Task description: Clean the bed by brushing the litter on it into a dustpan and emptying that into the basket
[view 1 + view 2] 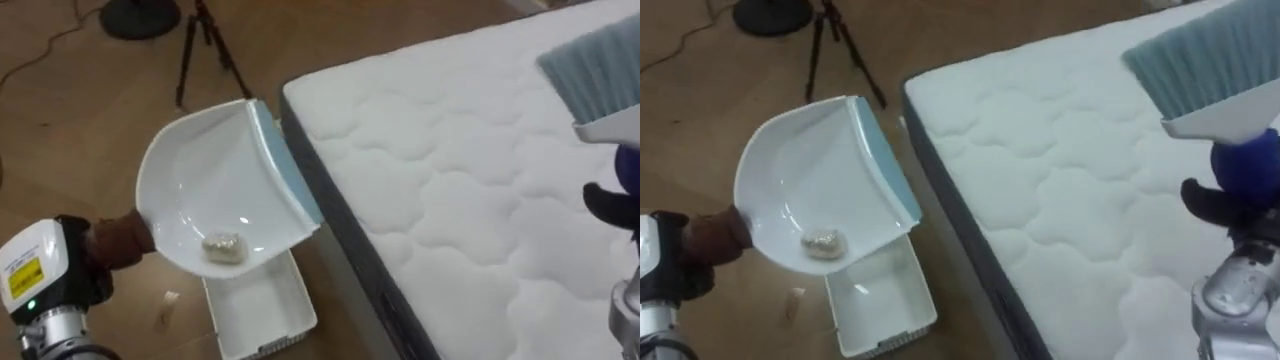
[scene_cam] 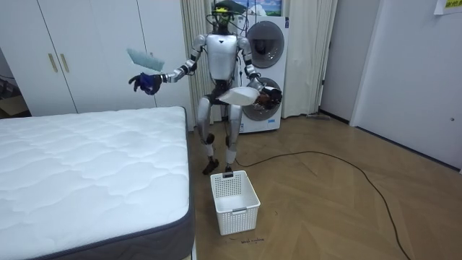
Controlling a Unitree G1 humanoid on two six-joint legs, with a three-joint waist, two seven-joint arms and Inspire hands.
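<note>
Quilted white mattress, crumpled pale scrap in white dustpan, grey brush

Silver-grey torso and limbs, dark joints; left hand black, white tag with yellow sticker; right hand blue-black.

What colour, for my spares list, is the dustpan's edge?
Light blue edge; left eye view shows it best.

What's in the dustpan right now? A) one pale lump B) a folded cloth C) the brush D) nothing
A: one pale lump rests in the dustpan that the left hand holds by its handle; the right hand holds the brush over the bed.
</note>
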